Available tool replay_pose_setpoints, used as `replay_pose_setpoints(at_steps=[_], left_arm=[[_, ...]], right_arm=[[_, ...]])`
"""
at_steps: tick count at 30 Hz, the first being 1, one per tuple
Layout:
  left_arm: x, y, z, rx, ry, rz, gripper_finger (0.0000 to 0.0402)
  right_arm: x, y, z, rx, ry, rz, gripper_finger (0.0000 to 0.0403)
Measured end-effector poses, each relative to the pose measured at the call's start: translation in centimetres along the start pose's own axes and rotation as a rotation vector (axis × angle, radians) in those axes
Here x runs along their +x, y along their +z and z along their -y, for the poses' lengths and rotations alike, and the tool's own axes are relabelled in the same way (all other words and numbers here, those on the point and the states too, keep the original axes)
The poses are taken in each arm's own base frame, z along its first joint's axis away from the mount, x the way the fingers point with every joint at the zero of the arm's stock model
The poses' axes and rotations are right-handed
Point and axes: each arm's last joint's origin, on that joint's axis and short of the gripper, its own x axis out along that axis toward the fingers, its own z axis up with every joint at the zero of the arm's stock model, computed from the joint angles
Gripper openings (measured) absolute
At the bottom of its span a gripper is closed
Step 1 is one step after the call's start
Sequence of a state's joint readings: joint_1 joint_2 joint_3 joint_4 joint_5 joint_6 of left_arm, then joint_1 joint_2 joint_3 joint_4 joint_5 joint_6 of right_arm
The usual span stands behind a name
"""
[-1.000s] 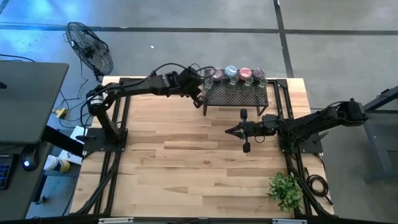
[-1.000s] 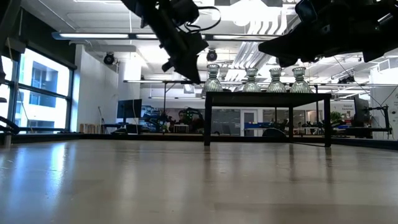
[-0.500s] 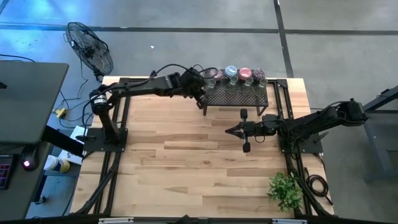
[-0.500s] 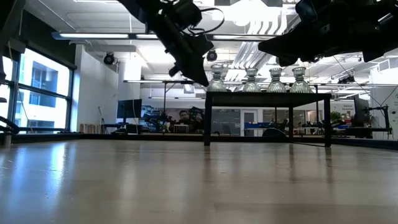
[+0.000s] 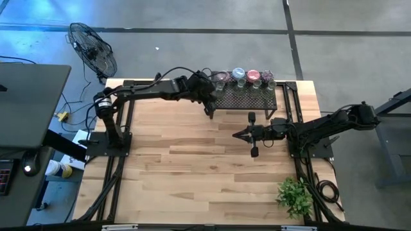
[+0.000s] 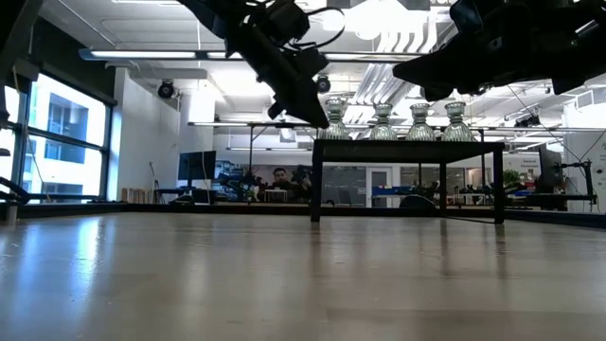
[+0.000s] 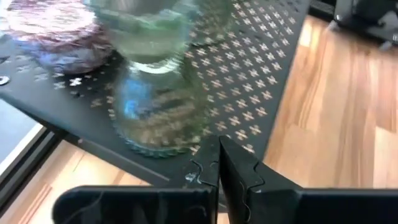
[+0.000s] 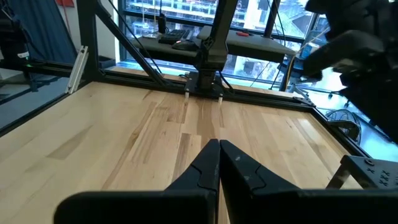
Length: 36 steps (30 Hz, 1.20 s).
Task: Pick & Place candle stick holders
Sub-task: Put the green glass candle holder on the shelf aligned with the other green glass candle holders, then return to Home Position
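Your left gripper (image 5: 207,96), fingers pressed together and empty, hovers beside the nearest holder (image 7: 158,93) on the black rack (image 5: 247,97). You are approaching; next, spread the fingers around it. Your right gripper (image 5: 239,135) waits closed above the table (image 5: 180,167).

Glossy ribbed glass candle stick holders (image 7: 158,93) on a matt perforated metal rack (image 7: 249,74); table (image 5: 192,167) pale wood.

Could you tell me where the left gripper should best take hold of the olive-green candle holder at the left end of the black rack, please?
Probably around its narrower upper body, above the flared foot. The olive-green holder stands upright near the rack edge, with a purple holder close beside it, so come level from the rack's open left end. The left gripper is shut and must open first. The right gripper waits mid-table.
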<state>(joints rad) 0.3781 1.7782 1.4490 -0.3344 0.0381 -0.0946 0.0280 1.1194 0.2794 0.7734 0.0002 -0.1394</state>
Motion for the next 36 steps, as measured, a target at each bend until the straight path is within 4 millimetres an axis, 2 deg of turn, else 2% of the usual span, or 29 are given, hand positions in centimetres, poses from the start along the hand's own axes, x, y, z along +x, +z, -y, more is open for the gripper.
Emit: replay_pose_setpoints(at_steps=[4, 11, 36], left_arm=[[0.5, -0.1, 0.1, 0.016, 0.045, 0.01, 0.0], [0.9, 0.5, -1.3, -0.003, 0.063, 0.073, 0.0], [0.8, 1.2, -1.3, 0.039, 0.07, 0.145, 0.0]], right_arm=[[0.0, 0.0, 0.0, 0.0, 0.0, 0.0, 0.0002], [0.0, 0.0, 0.0, 0.0, -0.001, 0.001, 0.0001], [0.0, 0.0, 0.0, 0.0, -0.001, 0.002, 0.0002]])
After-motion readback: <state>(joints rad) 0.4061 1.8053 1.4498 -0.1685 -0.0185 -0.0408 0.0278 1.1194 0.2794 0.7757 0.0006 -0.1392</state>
